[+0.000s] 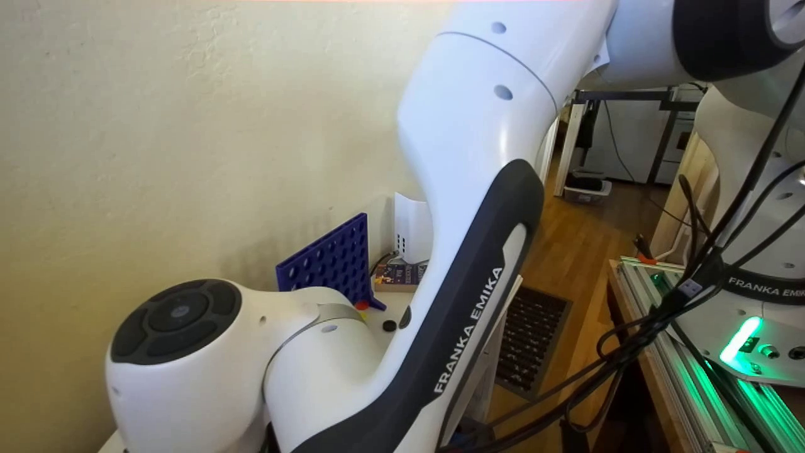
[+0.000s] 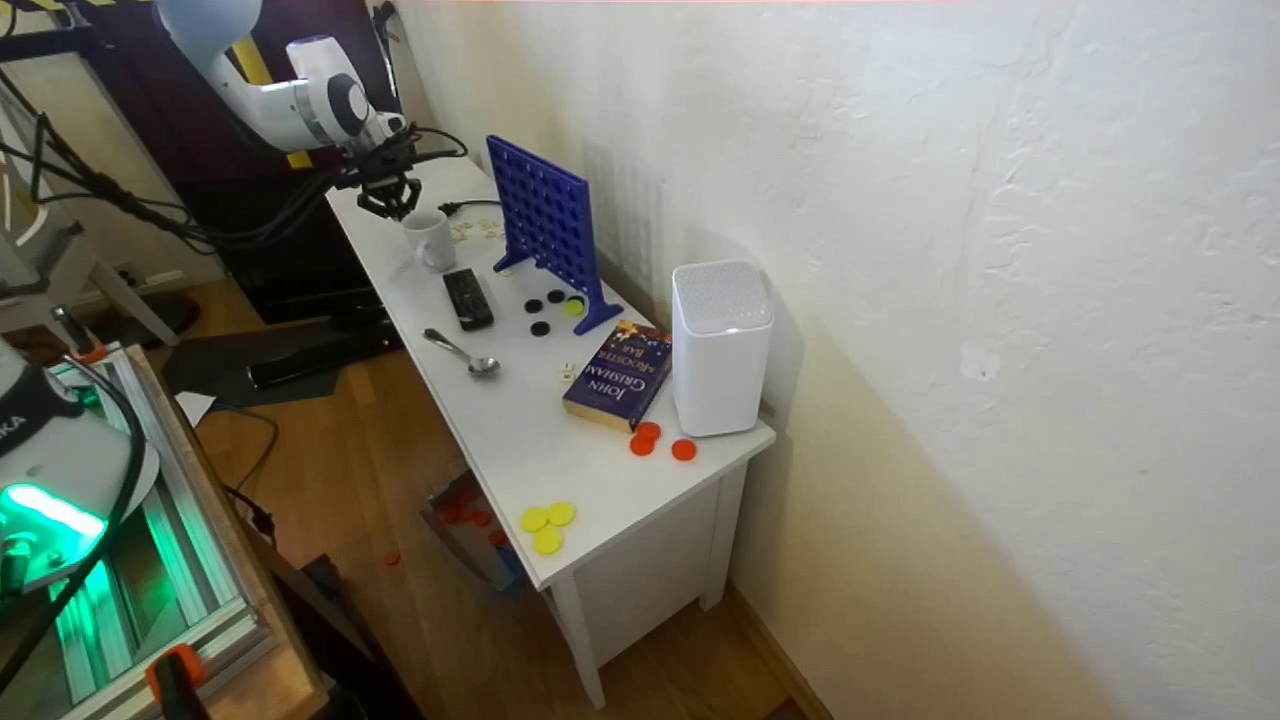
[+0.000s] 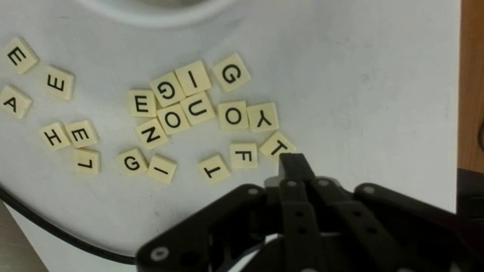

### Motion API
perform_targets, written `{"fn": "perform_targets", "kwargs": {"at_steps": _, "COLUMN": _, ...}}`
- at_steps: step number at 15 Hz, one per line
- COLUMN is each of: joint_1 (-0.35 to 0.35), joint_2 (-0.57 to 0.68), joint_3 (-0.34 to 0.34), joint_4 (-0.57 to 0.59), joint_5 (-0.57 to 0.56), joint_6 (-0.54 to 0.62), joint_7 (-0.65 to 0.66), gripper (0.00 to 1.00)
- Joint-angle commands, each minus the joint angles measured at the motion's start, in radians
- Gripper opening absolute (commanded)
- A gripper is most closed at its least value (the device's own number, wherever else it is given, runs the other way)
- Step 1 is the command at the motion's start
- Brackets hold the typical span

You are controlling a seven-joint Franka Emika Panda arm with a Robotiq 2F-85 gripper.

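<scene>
At the lower right of the wrist view, the gripper (image 3: pixel 298 166) is pointing up the frame, and its jaws are standing together. Its tip is overlapping the edge of a T tile (image 3: pixel 276 144); whether the two are touching is not showing clearly. A Y tile (image 3: pixel 262 117) and an O tile (image 3: pixel 233 115) are lying side by side higher up, while an F tile (image 3: pixel 243 155) is lying to the left of the tip. More letter tiles (image 3: pixel 172 119) are spreading across the centre and left of that view, several of them sitting edge to edge. Left of centre at the top, a white mug (image 3: pixel 159 19) is showing the curve of its rim, and a black cable (image 3: pixel 73 242) is curving through the lower left.

In an exterior view, the gripper is hanging at the upper left, near the mug, over a white table (image 2: pixel 520 440). A blue game rack (image 2: pixel 545 215) is standing to the right of the mug, and a black device (image 2: pixel 468 299) is lying just below it. Further down the frame, a spoon (image 2: pixel 462 352) is lying near the left edge, a paperback book (image 2: pixel 620 375) is resting beside a white box (image 2: pixel 722 350), and yellow discs (image 2: pixel 534 519) are lying at the lower centre. In an exterior view, the white arm (image 1: pixel 465 145) is filling the middle.
</scene>
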Motion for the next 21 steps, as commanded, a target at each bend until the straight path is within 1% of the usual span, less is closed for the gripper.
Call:
{"fn": "perform_targets", "kwargs": {"at_steps": 1, "joint_1": 0.023, "joint_2": 0.035, "joint_3": -0.028, "joint_4": 0.046, "joint_5": -0.031, "joint_6": -0.005, "joint_7": 0.036, "gripper": 0.00}}
{"fn": "perform_targets", "kwargs": {"at_steps": 7, "joint_1": 0.025, "joint_2": 0.067, "joint_3": -0.035, "joint_4": 0.068, "joint_5": -0.027, "joint_6": 0.012, "joint_7": 0.043, "gripper": 0.00}}
{"fn": "perform_targets", "kwargs": {"at_steps": 11, "joint_1": 0.019, "joint_2": 0.075, "joint_3": -0.023, "joint_4": 0.084, "joint_5": -0.020, "joint_6": 0.004, "joint_7": 0.029, "gripper": 0.00}}
{"fn": "perform_targets", "kwargs": {"at_steps": 16, "joint_1": 0.005, "joint_2": 0.071, "joint_3": 0.000, "joint_4": 0.078, "joint_5": -0.015, "joint_6": -0.013, "joint_7": -0.005, "gripper": 0.00}}
{"fn": "perform_targets", "kwargs": {"at_steps": 21, "joint_1": -0.023, "joint_2": 0.060, "joint_3": 0.046, "joint_4": 0.055, "joint_5": 0.000, "joint_6": -0.047, "joint_7": -0.054, "gripper": 0.00}}
